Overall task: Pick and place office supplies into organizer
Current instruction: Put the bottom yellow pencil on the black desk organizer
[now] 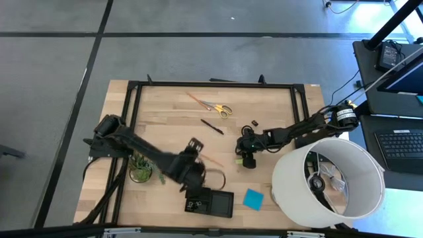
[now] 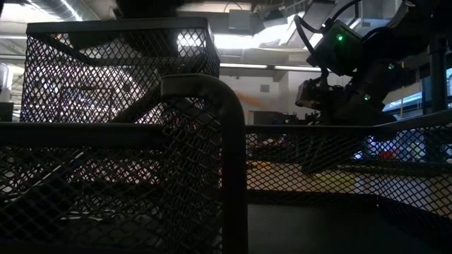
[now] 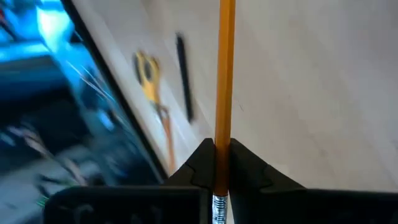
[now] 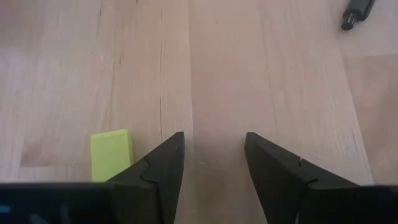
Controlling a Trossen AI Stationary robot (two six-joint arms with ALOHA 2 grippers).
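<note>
My left gripper (image 1: 197, 162) hangs above the table near its front, just behind the black organizer (image 1: 213, 202), shut on the orange pencil (image 1: 213, 159). My right gripper (image 4: 214, 146) stands open low over bare wood, with the small yellow block (image 4: 111, 153) just outside one finger and touching nothing. The yellow-handled scissors (image 1: 219, 108), a black pen (image 1: 211, 125) and a tiny black clip (image 1: 254, 123) lie flat on the far half of the table. The blue note pad (image 1: 253, 198) lies flat to the right of the organizer. My left gripper pinches the orange pencil between its two fingertips (image 3: 200, 163), near the pencil's metal-banded end (image 3: 221, 186). The long free part (image 3: 225, 68) sticks out ahead of the fingers, in line with them. The pencil is lifted clear of the table.
A large white lampshade (image 1: 328, 178) stands at the table's front right, close to my right arm. A small green potted plant (image 1: 140, 169) sits at the front left under my left arm. A black frame (image 1: 211, 84) runs along the table's far and left sides.
</note>
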